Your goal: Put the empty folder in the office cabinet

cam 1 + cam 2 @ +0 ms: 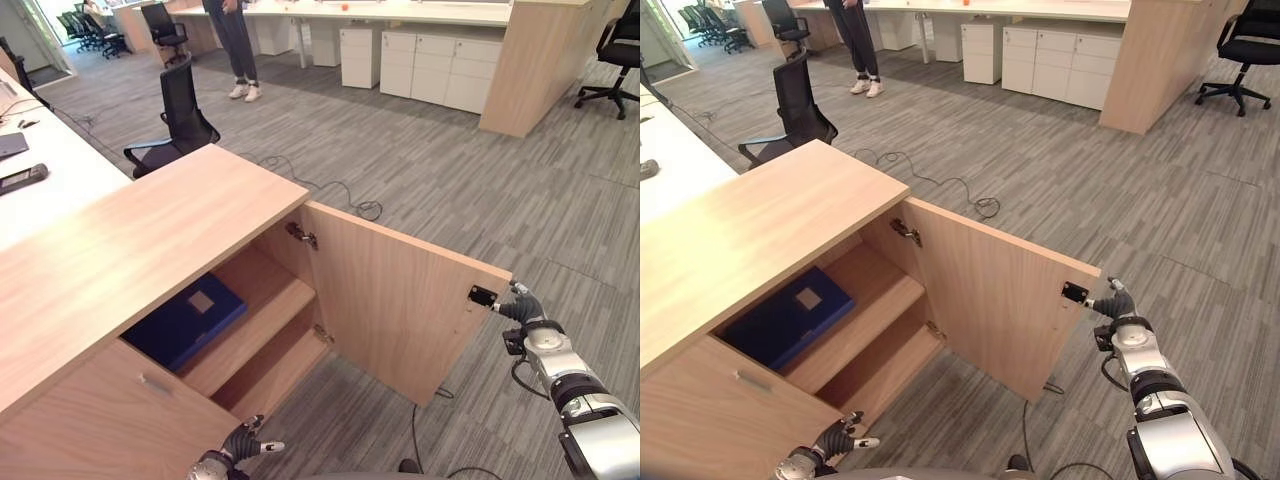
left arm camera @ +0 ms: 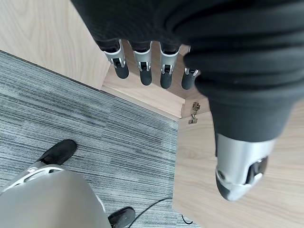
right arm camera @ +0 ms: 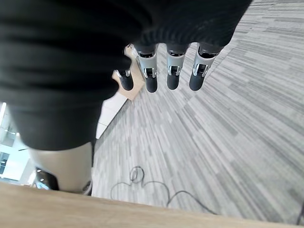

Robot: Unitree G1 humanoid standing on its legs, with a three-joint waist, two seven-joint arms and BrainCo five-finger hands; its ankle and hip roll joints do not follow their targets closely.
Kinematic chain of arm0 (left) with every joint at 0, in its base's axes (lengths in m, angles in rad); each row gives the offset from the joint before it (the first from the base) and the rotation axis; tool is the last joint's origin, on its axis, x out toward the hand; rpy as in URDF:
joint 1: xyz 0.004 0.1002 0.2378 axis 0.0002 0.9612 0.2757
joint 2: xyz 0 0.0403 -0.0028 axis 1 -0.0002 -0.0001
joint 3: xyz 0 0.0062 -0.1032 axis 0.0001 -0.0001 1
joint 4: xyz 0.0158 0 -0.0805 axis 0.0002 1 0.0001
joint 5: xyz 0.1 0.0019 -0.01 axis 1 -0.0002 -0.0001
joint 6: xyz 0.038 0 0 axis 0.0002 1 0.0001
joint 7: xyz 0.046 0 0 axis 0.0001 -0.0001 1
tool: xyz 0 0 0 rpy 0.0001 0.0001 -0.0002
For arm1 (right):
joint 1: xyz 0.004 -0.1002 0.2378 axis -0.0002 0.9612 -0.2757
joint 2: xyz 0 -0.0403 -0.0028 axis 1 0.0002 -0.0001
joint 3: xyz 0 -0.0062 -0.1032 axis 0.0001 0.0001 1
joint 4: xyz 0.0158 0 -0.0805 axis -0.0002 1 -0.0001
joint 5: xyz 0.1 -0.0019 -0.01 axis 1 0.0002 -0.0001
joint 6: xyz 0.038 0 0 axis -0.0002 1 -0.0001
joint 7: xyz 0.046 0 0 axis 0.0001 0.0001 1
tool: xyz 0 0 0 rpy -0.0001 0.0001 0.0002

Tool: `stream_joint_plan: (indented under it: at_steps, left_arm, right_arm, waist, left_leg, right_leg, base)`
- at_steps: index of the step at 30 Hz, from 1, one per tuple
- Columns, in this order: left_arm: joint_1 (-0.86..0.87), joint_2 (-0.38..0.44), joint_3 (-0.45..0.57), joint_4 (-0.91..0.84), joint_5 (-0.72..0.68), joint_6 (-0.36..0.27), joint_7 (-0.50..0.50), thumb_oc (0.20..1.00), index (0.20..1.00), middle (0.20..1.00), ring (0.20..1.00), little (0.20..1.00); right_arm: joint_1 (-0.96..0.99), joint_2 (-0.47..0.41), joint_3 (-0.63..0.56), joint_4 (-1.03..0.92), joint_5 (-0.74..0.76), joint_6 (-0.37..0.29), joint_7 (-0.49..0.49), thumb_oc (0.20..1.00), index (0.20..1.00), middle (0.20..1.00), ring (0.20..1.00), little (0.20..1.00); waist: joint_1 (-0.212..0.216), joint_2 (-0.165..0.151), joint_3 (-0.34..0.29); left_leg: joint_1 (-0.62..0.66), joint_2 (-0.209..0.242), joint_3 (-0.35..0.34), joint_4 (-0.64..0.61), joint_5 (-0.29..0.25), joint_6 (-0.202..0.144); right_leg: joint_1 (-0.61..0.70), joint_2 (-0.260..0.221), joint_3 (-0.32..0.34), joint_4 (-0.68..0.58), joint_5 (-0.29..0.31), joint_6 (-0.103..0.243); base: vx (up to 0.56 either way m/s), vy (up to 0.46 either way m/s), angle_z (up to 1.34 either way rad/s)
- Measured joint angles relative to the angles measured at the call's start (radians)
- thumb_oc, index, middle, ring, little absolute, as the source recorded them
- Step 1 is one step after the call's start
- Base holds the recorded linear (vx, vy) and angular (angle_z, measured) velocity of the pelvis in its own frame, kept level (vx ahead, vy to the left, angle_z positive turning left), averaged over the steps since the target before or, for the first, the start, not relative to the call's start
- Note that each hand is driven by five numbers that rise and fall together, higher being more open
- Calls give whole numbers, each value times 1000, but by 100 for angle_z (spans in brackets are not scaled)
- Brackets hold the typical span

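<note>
A blue folder [image 1: 185,320] lies flat on the upper shelf inside the wooden office cabinet [image 1: 150,230]. The cabinet door [image 1: 395,300] stands swung wide open toward the floor space. My right hand [image 1: 522,310] is at the door's outer top corner, beside the small black latch. Its fingers [image 3: 173,76] are straight and its thumb rests against the door's edge [image 3: 95,211]; it holds nothing. My left hand [image 1: 235,445] hangs low in front of the cabinet's closed lower left panel, open, with straight fingers [image 2: 145,71] pointing down toward the carpet.
A black office chair [image 1: 180,110] stands behind the cabinet, and a person [image 1: 235,50] stands farther back. A white desk [image 1: 40,180] lies to the left. White drawer units [image 1: 440,65] line the far wall. A cable [image 1: 340,190] trails over the grey carpet.
</note>
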Motion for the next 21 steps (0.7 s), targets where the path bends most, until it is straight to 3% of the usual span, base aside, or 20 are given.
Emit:
stream_joint_plan:
  at_steps: [9,13,17,21]
  left_arm:
    - [11,1,0,-51,0,16,-1,1000,1000,1000,1000,1000]
    - [27,4,23,-66,10,21,-4,1000,1000,1000,1000,1000]
    - [39,19,62,-46,49,20,-6,1000,1000,1000,1000,1000]
    - [40,17,71,-19,64,21,-7,1000,1000,1000,1000,1000]
  right_arm:
    - [47,19,27,-18,5,1,-6,1000,1000,1000,1000,1000]
    - [198,-7,54,-248,-1,12,2,1000,1000,1000,1000,1000]
    - [360,-69,139,-522,-96,10,114,1000,1000,1000,1000,1000]
    - [379,-69,195,-574,-138,-12,190,1000,1000,1000,1000,1000]
  waist:
    - [1,-13,-22]
    - [0,-20,-39]
    - [-8,-33,-61]
    - [-5,-34,-60]
  left_leg:
    - [-5,5,-27,-24,17,-2]
    - [-10,8,-36,-25,18,-3]
    - [-39,14,-64,-25,27,-6]
    - [-41,16,-77,-24,33,-4]
  right_leg:
    - [5,3,-27,0,1,-6]
    - [4,6,-30,0,-1,-9]
    - [-10,10,-53,0,-3,-12]
    - [-6,10,-64,0,-3,-13]
  base:
    - [1,8,8]
    - [-1,-5,3]
    - [7,-29,17]
    - [14,-25,11]
